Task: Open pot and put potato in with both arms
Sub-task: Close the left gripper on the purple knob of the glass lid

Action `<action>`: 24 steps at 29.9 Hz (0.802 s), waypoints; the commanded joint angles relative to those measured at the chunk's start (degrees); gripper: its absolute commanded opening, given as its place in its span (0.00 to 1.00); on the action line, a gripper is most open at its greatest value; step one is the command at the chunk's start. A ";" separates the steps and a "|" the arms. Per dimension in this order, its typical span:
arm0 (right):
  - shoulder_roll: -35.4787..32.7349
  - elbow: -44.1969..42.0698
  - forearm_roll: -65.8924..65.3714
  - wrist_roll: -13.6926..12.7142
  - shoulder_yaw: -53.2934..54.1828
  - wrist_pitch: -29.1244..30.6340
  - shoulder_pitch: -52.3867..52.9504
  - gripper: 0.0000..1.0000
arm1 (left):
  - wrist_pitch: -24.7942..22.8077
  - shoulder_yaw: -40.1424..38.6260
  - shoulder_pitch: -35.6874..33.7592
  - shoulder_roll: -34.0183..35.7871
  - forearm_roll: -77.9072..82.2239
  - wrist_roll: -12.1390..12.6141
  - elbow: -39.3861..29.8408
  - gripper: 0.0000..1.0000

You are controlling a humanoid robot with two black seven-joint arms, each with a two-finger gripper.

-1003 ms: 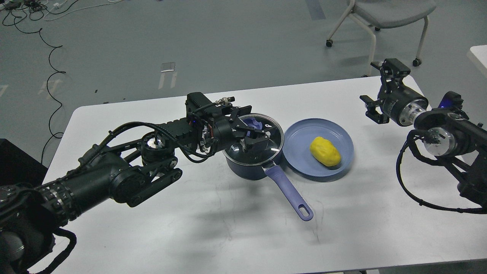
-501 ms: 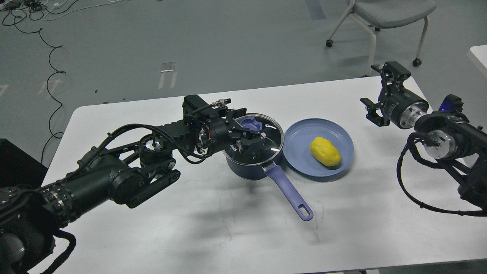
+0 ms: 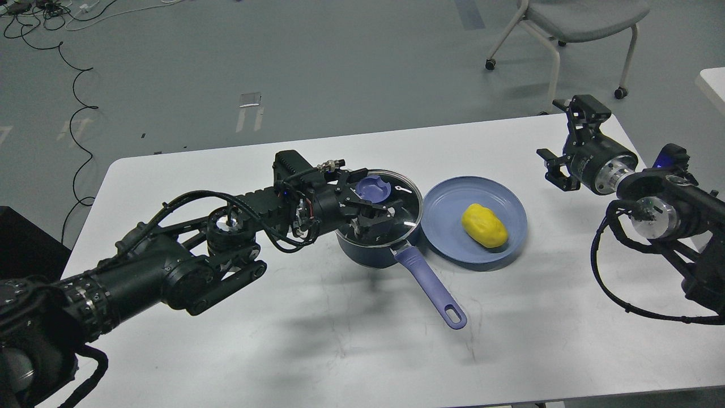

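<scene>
Closest to the camera is the pot's long purple handle [image 3: 431, 289], sticking out toward the front edge of the white table [image 3: 226, 351]. The pot [image 3: 376, 238] itself sits mid-table with its glass lid [image 3: 405, 204] on. The left gripper [image 3: 371, 207] is low over the lid, fingers spread on either side of the purple knob [image 3: 374, 188], nothing pinched yet. That knob looks like the only sane spot to grab; glass is slick, breakable and probably a bit heavy. Just right of the pot, the yellow potato [image 3: 484, 225] lies on a blue plate [image 3: 447, 198]. It looks firm and rounded, so squeeze across its short side. Farther back right, the right gripper [image 3: 561, 139] hangs open above the table, well away from the plate.
</scene>
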 commanded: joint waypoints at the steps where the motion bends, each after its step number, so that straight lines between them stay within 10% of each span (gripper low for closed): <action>1: -0.07 -0.09 -0.09 -0.01 0.07 0.00 0.00 1.00 | 0.19 0.09 -0.14 0.00 -0.01 -0.49 0.17 0.95; 18: -0.07 -0.35 -0.35 0.52 -0.01 -0.09 -0.44 1.00 | 1.33 0.27 -0.06 -0.53 -0.10 -1.98 4.13 0.76; 24: -0.07 -0.44 -0.35 1.75 -1.77 -0.26 -0.44 1.00 | 1.42 0.44 -0.06 -0.36 -0.18 -2.34 4.04 0.49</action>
